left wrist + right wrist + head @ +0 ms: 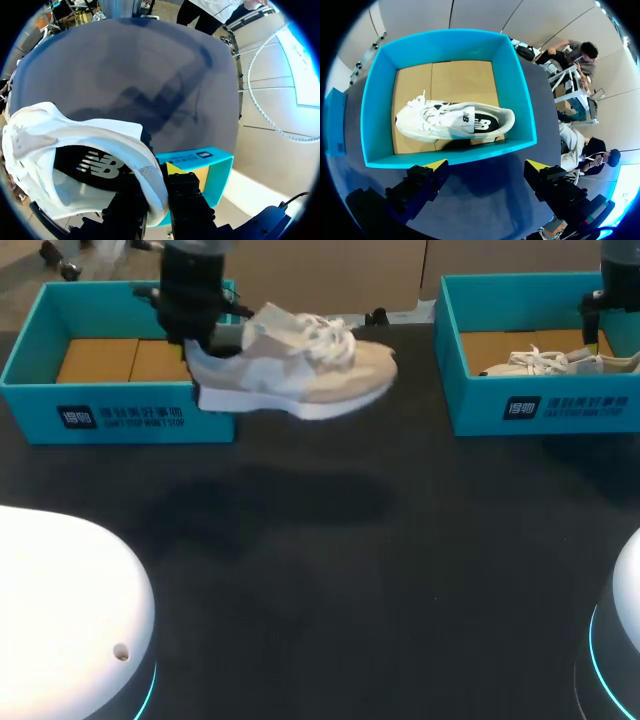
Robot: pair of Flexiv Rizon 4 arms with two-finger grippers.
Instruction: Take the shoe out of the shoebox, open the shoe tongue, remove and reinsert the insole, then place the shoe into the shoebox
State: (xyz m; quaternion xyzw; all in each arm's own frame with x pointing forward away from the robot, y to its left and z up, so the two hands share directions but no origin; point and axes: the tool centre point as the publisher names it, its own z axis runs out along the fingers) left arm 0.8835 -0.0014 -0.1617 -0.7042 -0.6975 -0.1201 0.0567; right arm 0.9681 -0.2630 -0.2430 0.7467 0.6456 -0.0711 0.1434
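The left claw is pinching the beige sneaker by its heel, holding it in the air beside the left shoebox, while the right claw is hanging open over the right shoebox.

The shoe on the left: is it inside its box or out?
Out. The left pincer grips the shoe by its heel, holding it above the table, outside the left shoebox.

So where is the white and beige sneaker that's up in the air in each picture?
Head view: the white and beige sneaker hangs before the left teal shoebox, heel in the left gripper.
Left wrist view: heel between the gripper's fingers.
Right wrist view: not there.
Shared landmark: the black table.
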